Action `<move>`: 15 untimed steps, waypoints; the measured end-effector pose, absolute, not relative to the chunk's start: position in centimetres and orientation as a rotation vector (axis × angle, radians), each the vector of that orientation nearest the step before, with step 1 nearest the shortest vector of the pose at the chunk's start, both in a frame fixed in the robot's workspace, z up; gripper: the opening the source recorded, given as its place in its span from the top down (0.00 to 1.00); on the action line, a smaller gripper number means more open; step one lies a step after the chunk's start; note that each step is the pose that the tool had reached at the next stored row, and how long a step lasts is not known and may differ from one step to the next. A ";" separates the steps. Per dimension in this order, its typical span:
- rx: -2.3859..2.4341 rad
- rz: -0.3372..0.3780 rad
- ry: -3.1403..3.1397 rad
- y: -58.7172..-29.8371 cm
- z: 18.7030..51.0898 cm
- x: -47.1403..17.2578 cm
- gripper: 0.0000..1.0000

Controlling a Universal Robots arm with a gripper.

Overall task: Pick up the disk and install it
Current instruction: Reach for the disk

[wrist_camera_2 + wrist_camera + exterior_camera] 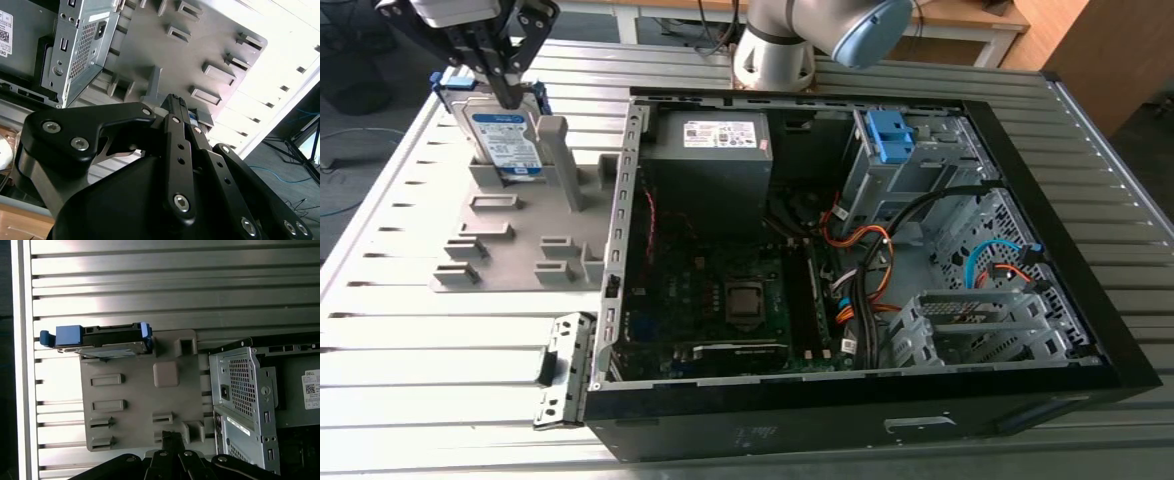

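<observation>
Your slatted metal table (400,330) carries everything. The open black computer case (1067,330) takes the centre and right of the exterior view, with its metal drive bays (914,175) at upper right. Just beside the case, at the left of the frame, lies the grey plastic holder plate (507,250) with raised slots.

The disk (500,140), a silver metal hard drive with a white-and-blue label and a blue plastic frame, stands on end in a slot at the plate's upper end, upper left of the frame and well apart from the bays. Its long axis is upright and its labelled face is toward the camera. In the first wrist view the disk's (102,337) thin top edge runs across the upper left.

The black claw (500,82) hangs at the top left of the exterior view, in front of the disk's labelled face, so the disk does not lie straight below it. You cannot tell whether the claw touches the disk, nor whether it is open or closed.
</observation>
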State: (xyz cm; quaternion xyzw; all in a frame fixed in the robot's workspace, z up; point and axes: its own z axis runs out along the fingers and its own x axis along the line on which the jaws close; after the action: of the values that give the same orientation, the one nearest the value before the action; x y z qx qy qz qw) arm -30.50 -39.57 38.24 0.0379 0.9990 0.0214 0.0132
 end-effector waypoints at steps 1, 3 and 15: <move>0.118 0.067 3.112 -39.6 38.2 -30.6 0.89; 0.118 0.067 3.112 -39.6 38.2 -30.7 0.89; 0.118 0.067 3.112 -39.6 38.1 -31.3 0.89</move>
State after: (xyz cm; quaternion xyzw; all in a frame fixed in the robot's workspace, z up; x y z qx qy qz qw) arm -31.29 -39.57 38.12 0.0379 0.9990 0.0214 0.0131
